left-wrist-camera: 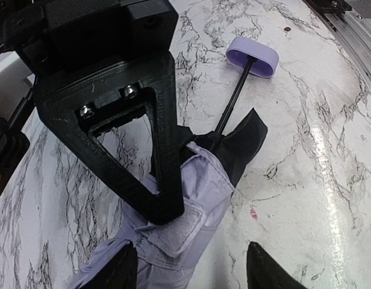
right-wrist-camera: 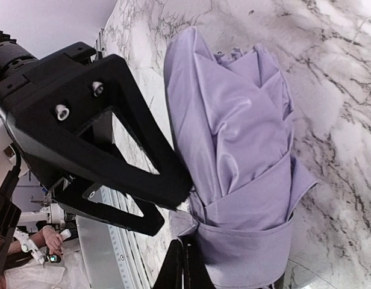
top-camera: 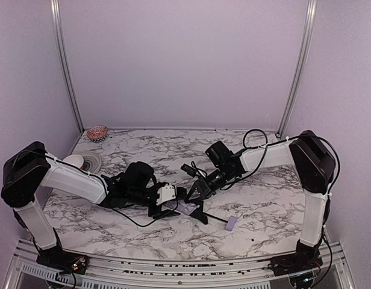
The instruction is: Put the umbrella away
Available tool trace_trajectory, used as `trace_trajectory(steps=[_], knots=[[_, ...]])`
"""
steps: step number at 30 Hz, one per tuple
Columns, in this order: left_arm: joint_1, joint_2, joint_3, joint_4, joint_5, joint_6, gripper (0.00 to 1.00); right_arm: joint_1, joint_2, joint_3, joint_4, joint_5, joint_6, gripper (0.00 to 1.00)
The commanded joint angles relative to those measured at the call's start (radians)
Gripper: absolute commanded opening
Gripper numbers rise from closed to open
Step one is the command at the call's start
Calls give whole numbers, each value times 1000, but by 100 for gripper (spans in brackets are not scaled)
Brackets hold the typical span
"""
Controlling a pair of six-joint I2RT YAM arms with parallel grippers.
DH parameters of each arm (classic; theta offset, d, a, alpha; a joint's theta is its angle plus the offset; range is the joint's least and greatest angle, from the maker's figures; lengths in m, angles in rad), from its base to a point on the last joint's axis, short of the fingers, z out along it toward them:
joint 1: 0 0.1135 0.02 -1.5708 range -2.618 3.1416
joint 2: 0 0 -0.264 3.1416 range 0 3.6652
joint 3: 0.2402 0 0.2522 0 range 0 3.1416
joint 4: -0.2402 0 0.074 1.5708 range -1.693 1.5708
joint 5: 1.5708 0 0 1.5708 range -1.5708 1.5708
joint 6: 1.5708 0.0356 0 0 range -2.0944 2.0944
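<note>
The umbrella (top-camera: 187, 208) lies folded on the marble table (top-camera: 264, 198), a lavender bundle with black lining showing. Its thin black shaft (left-wrist-camera: 233, 99) runs out to the lavender handle (left-wrist-camera: 253, 55). A fabric strap (right-wrist-camera: 252, 247) is wrapped round the bundle (right-wrist-camera: 246, 132), with its hook-and-loop tab (left-wrist-camera: 179, 232) lying on top. My left gripper (left-wrist-camera: 191, 271) is open and straddles the bundle, one tip over the fabric and the other over bare table. My right gripper (right-wrist-camera: 185, 268) is shut, its tips resting on the strap tab. Whether it pinches the fabric, I cannot tell.
A red patterned bowl (top-camera: 97, 133) stands at the far left corner, and a white dish (top-camera: 80, 161) sits near the left arm's elbow. A small pink mark (left-wrist-camera: 253, 212) is on the table beside the bundle. The aluminium rail (top-camera: 173, 265) runs along the near edge.
</note>
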Motion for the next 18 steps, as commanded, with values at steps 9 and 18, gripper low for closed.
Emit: trace_trajectory(steps=[9, 18], knots=[[68, -145, 152, -418, 46, 96, 99, -16, 33, 2, 46, 53, -26, 0], [125, 13, 151, -358, 40, 219, 99, -33, 47, 55, 28, 43, -52, 0]])
